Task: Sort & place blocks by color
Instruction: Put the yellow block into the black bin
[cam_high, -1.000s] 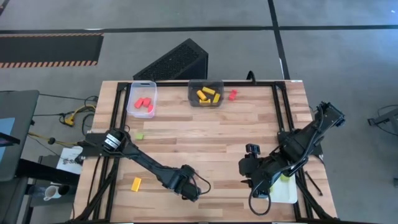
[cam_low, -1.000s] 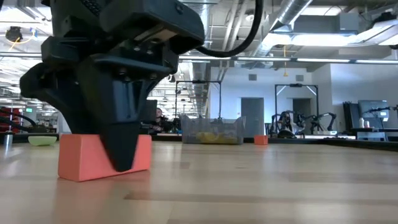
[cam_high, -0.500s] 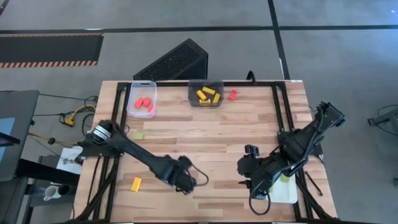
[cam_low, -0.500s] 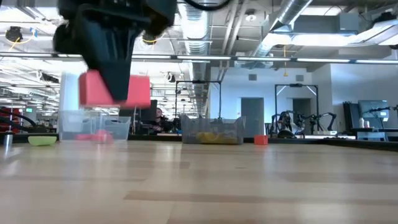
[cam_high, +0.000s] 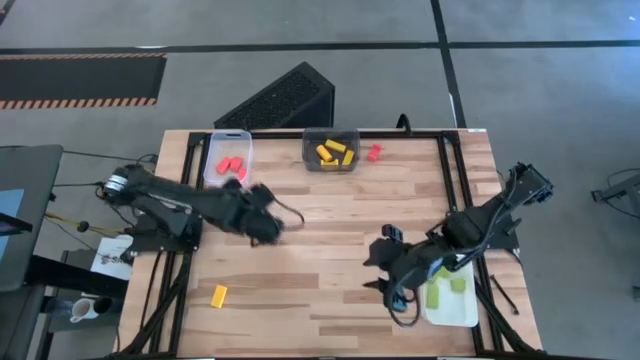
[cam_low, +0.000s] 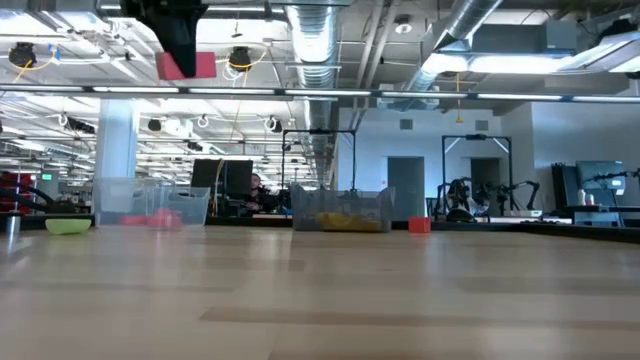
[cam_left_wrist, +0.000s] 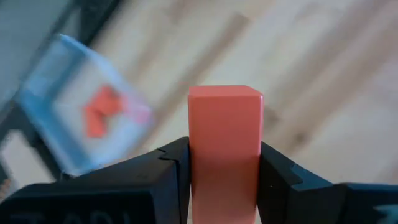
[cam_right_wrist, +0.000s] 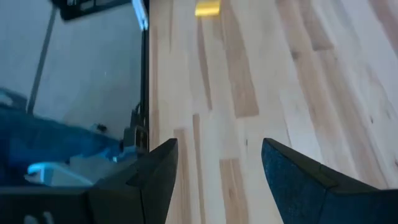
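Left gripper (cam_left_wrist: 224, 180): jaws clamped on 1 red block (cam_left_wrist: 225, 124), carried high above the tabletop (cam_high: 340, 225), just short of the clear tray (cam_high: 228, 160) holding other red blocks. Right gripper (cam_right_wrist: 217, 168): jaws wide and empty, beside the white tray (cam_high: 452, 300) with the green blocks. Risk: if the jaws let go before the block is over the clear tray, it could strike the rim and bounce out; a drop from this height raises that chance.
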